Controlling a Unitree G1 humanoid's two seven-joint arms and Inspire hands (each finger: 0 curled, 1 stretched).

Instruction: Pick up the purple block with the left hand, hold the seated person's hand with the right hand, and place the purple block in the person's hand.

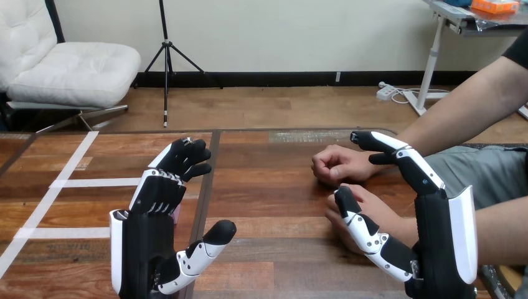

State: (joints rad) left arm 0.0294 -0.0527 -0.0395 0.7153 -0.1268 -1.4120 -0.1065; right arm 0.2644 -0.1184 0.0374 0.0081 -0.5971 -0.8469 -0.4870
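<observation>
The purple block (177, 215) shows only as a pale sliver on the tabletop (268, 187), just behind the left hand (146, 240) and mostly hidden by it. That hand stands over the block with its fingers (165, 193) loosely bent forward and its thumb spread to the side. It is open and grips nothing, and I cannot tell whether it touches the block. To the right, the right hand (439, 230) is also open, its fingers bent forward and its thumb (358, 221) held apart. The person's nearer hand (380, 208) lies on the tabletop in the gap between that thumb and those fingers. The thumb crosses in front of it, but nothing curls round it, so it is not held. The person's farther hand (339, 165) rests as a loose fist just beyond, near the tips of the bent fingers. Both hands are still, well above the table, with neither the hold on the person's hand nor the pick-up under way. To do it well, the left hand should settle low enough that fingers and thumb meet opposite faces of the block before closing. It should also close squarely, since so small a block could easily skid away. The right hand should close gently and slowly round the nearer hand, keeping clear of the fist.
</observation>
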